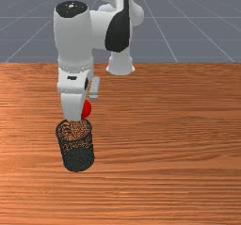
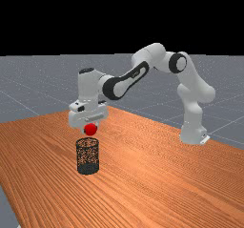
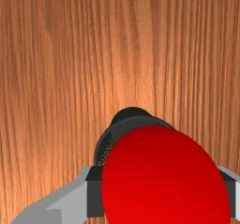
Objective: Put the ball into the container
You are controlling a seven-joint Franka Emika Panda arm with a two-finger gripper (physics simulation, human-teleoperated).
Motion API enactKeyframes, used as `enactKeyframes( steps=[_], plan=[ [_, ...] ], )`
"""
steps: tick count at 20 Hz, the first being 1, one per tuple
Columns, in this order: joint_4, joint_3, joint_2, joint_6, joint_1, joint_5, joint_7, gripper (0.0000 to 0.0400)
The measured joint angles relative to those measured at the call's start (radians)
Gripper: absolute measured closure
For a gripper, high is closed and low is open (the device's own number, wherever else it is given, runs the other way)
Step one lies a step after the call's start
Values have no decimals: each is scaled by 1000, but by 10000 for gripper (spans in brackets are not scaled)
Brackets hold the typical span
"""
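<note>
Red ball (image 3: pixel 161 171) grasped between 2 fingers (image 3: pixel 95 197) of the gripper (image 3: pixel 162 195), above the wire-mesh basket (image 1: pixel 78 159) — carrying looked nearly done — next move called for centring, then release.

- Obstacle: upright black mesh cylindrical container (image 2: pixel 87 168); wall bars low passage.
- Far view: open gap between its rim (image 2: pixel 77 143) and the round red ball (image 2: pixel 90 129).
- Free room: orange-brown wooden surface (image 1: pixel 179 139), front view's right.

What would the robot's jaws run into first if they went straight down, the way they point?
Most likely the black mesh container, with the red ball, held between the jaws, getting there first. Whether the ball would pass into the open top or touch the rim is hard to judge.
</note>
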Motion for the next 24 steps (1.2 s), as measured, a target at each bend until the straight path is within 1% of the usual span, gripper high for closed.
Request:
enactKeyframes(
  steps=[1, 3, 4, 7, 9, 13, 14, 15, 16, 17, 18, 20, 21, 22, 24],
  plan=[
    [92, 10, 49, -76, -10, 18, -12, 120],
    [159, 11, 88, -113, -14, 18, -21, 120],
    [145, 10, 83, -97, -20, 20, -28, 120],
    [123, 7, 75, -94, -23, 18, -28, 120],
    [79, 8, 59, -44, -24, 21, -29, 121],
    [78, 8, 60, -45, -24, 21, -29, 121],
    [156, 7, 86, -141, -24, 17, -29, 120],
    [175, 7, 72, -174, -24, 18, -30, 120],
    [227, 7, 65, -237, -25, 18, -32, 120],
    [289, 18, 58, -299, -37, 41, -42, 120],
    [382, 14, 70, -375, -36, 34, -39, 120],
    [401, 7, 54, -392, -31, 22, -37, 120],
    [358, 7, 44, -347, -30, 21, -35, 120],
    [295, 7, 46, -272, -28, 20, -33, 120],
    [196, 8, 84, -142, -27, 21, -31, 120]
  ],
)
